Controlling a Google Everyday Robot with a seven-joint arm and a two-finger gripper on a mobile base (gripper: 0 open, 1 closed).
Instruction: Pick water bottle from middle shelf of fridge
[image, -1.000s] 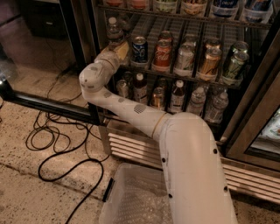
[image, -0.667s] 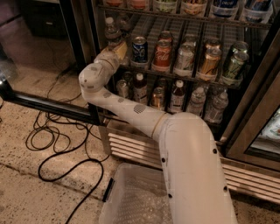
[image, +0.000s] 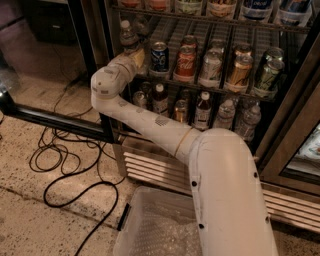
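Observation:
The water bottle (image: 128, 37), clear with a white cap, stands at the left end of the middle shelf (image: 220, 90) inside the fridge (image: 96, 45). My gripper (image: 136, 56) reaches into the fridge at that shelf's left end, just below and right of the bottle and close against it. The wrist hides the gripper's tip, so I cannot tell whether it touches the bottle. My arm's elbow (image: 107, 84) sits just outside the door frame.
Soda cans (image: 186, 63) fill the middle shelf to the right of the bottle. White-capped bottles of dark liquid (image: 202, 109) stand on the shelf below. The open glass door (image: 50, 120) is at left, black cables (image: 60, 165) lie on the floor, and a clear bin (image: 155, 225) sits below the louvred base (image: 155, 170).
Almost nothing: the wrist has edged slightly up toward the bottle. The bottle and cans have not moved.

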